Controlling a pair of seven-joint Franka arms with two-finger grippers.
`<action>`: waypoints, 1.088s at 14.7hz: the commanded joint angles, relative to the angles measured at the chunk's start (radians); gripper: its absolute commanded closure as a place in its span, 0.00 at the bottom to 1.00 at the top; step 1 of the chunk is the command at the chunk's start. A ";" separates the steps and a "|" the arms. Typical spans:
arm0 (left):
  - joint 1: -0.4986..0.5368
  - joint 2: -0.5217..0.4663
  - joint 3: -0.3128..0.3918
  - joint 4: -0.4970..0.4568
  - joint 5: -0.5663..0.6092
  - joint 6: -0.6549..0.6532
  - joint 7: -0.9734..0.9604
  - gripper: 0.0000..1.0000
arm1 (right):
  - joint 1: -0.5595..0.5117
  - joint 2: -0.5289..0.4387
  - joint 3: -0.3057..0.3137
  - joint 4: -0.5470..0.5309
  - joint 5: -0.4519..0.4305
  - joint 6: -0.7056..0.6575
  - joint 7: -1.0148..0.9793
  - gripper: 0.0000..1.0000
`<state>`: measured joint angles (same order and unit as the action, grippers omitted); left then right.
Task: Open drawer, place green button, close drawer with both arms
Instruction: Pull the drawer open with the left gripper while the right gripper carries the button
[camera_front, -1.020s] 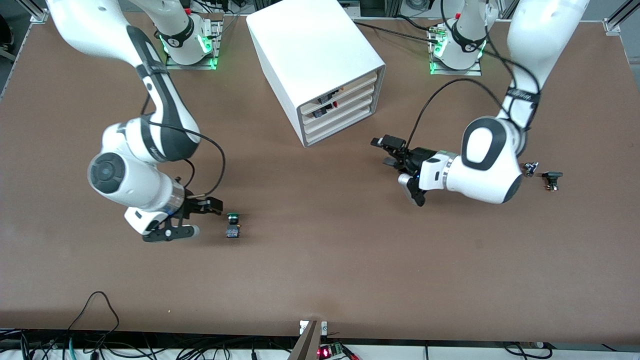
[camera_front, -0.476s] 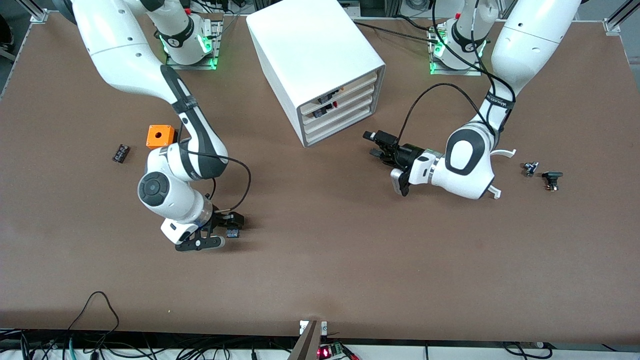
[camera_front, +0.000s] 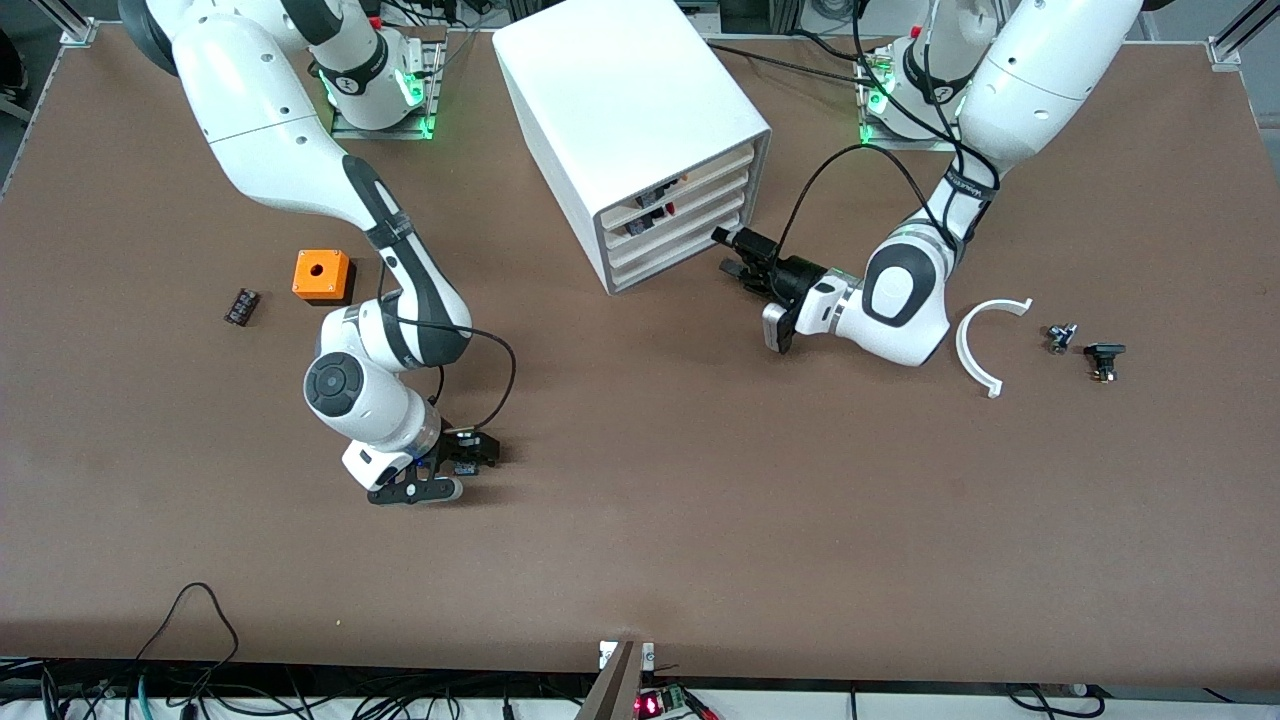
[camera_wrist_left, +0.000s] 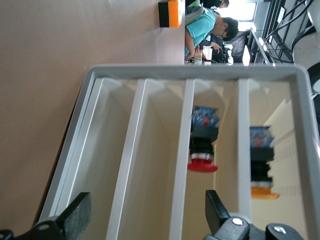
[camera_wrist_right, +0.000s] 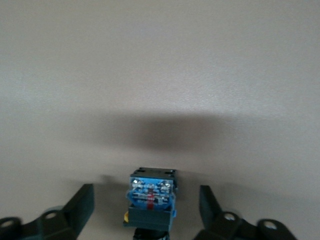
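The white cabinet stands at the table's middle, toward the bases. Its bottommost drawer sits pushed in; it also shows in the left wrist view. My left gripper is open just in front of the drawer fronts, touching nothing; in the left wrist view it faces the lower drawers. The button lies on the table, its blue and black body showing and its green cap hidden. My right gripper is open and straddles it. In the front view that gripper covers most of the button.
An orange cube with a hole and a small black part lie toward the right arm's end. A white curved piece and two small parts lie toward the left arm's end. Red-capped and orange-capped buttons sit in upper drawers.
My right gripper has moved over to the button and now straddles it. My left gripper has moved toward the cabinet's drawer fronts. The orange cube and curved piece became visible.
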<state>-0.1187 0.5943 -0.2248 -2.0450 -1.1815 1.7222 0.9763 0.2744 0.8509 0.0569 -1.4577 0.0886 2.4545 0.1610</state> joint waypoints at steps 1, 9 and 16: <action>0.001 -0.025 0.001 -0.063 -0.043 0.004 0.061 0.01 | 0.009 0.008 -0.005 0.019 0.013 0.003 0.014 0.24; -0.007 0.007 -0.013 -0.090 -0.053 0.028 0.157 0.73 | 0.009 0.002 -0.006 0.019 0.011 0.001 0.009 1.00; -0.018 0.039 -0.028 -0.110 -0.070 0.069 0.168 0.66 | 0.005 -0.007 -0.009 0.132 0.013 -0.170 0.008 1.00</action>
<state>-0.1308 0.6271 -0.2409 -2.1380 -1.2017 1.7664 1.1045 0.2772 0.8469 0.0511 -1.3848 0.0886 2.3725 0.1618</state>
